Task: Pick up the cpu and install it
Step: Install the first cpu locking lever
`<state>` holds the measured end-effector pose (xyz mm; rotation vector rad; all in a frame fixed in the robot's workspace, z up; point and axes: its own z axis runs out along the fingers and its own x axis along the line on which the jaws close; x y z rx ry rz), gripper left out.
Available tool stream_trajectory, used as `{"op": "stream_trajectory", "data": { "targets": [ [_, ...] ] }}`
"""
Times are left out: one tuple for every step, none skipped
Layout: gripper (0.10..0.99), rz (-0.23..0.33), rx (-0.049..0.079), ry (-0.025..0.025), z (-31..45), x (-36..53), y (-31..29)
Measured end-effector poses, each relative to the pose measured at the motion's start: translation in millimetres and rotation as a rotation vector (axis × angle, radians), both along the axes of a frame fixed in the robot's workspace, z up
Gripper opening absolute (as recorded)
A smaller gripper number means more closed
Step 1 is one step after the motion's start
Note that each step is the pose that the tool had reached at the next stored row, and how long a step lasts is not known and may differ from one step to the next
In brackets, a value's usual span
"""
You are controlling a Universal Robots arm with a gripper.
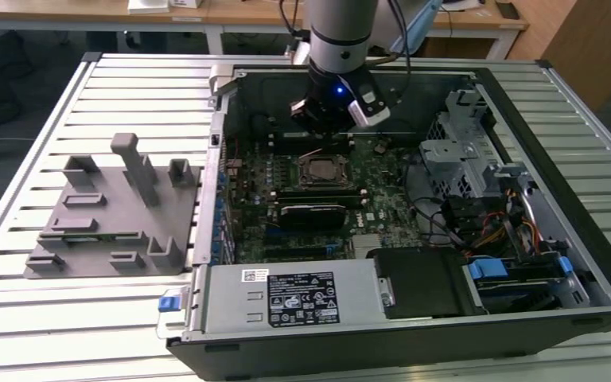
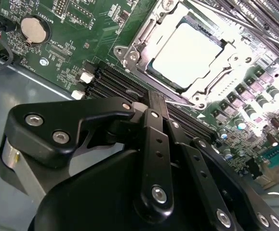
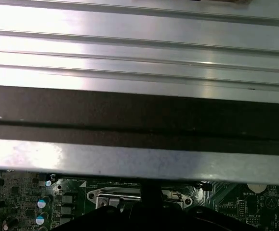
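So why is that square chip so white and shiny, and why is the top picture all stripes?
In the second wrist view, glare washes out the cpu sitting in its socket, and the board beside it is overexposed. In the first wrist view, light reflects off the ribbed metal table, making bright bands. The exterior view is evenly lit.

Silver-grey arm (image 1: 340, 32), black screw-studded gripper (image 2: 153, 144) linkages

The cpu (image 2: 186, 57) shows a silvery-white top inside a silver metal frame (image 2: 129, 53) on the green motherboard (image 2: 72, 43). The tool (image 2: 151, 144) is glossy black. The fixture (image 1: 109, 215) is plain grey on a ribbed, pale silver surface (image 1: 51, 326)
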<state>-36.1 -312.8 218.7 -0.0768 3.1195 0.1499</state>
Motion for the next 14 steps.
{"op": "stream_trajectory", "data": {
  "targets": [
    [0.106,0.0,0.0,0.0,-0.7,0.5,0.0],
    [0.106,0.0,0.0,0.0,-1.6,1.1,0.1],
    [0.106,0.0,0.0,0.0,-2.5,1.6,0.1],
    [0.106,0.0,0.0,0.0,-3.5,2.2,0.1],
    [0.106,0.0,0.0,0.0,-4.7,2.7,0.1],
    [0.106,0.0,0.0,0.0001,-5.8,3.1,0.0],
    [0.106,0.0,0.0,0.0,-7.0,3.5,0.1],
    [0.106,0.0,0.0,0.0001,-8.1,3.9,0.0],
    [0.106,0.0,0.0,0.0001,-9.2,4.3,0.1],
    [0.106,0.0,0.0,0.0,-10.2,4.7,0.1],
    [0.106,0.0,0.0,0.0,-11.2,5.0,0.1],
    [0.106,0.0,0.0,0.0001,-12.2,5.4,0.1],
    [0.106,0.0,0.0,0.0,-13.2,5.7,0.1],
    [0.106,0.0,0.0,0.0001,-14.1,6.0,0.1]
  ]
}}
